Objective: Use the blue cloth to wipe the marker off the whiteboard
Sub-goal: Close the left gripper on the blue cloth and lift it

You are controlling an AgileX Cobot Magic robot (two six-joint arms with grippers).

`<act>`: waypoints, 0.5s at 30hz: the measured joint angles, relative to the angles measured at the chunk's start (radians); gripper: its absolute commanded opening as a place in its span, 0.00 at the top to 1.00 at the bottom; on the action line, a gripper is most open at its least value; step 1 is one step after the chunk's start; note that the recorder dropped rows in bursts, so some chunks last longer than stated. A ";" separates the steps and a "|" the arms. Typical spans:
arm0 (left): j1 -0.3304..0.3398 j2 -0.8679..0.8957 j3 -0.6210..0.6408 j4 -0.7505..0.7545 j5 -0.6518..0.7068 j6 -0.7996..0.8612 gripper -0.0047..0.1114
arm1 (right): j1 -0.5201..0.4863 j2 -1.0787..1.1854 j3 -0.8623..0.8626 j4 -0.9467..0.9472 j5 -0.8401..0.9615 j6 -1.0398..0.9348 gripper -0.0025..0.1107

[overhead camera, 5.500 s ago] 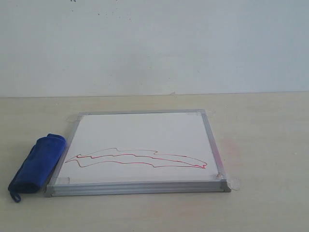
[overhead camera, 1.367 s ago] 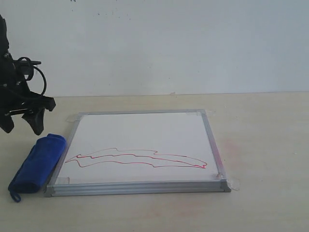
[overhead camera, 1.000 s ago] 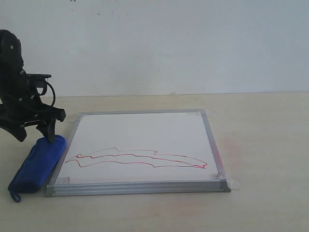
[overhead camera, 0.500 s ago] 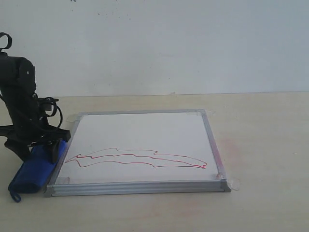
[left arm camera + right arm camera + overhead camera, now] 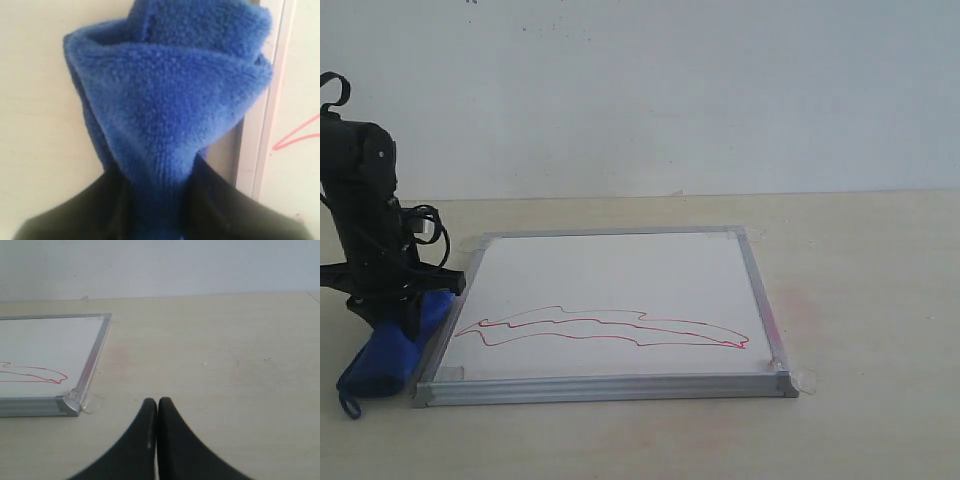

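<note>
The blue cloth [image 5: 382, 358] lies on the table [image 5: 860, 300] just beside the left edge of the whiteboard [image 5: 610, 265]. The left gripper [image 5: 400, 312] is set down on the cloth's far end. The exterior view does not make out the grip. The left wrist view does: two black fingers [image 5: 75, 217] pinch the cloth between them, and the fabric bunches up past the tips, close to the board's silver frame [image 5: 272, 100]. The marker [image 5: 600, 328] runs across the near half of the board, unwiped. Only the right wrist view shows the right gripper [image 5: 157, 407], fingers pressed together and empty, over the table off the board's near right corner, where a tape tab [image 5: 92, 402] sticks out.
</note>
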 measured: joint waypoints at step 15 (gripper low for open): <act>0.000 0.000 -0.001 0.004 0.004 -0.010 0.92 | 0.000 0.000 0.000 0.000 0.000 0.000 0.98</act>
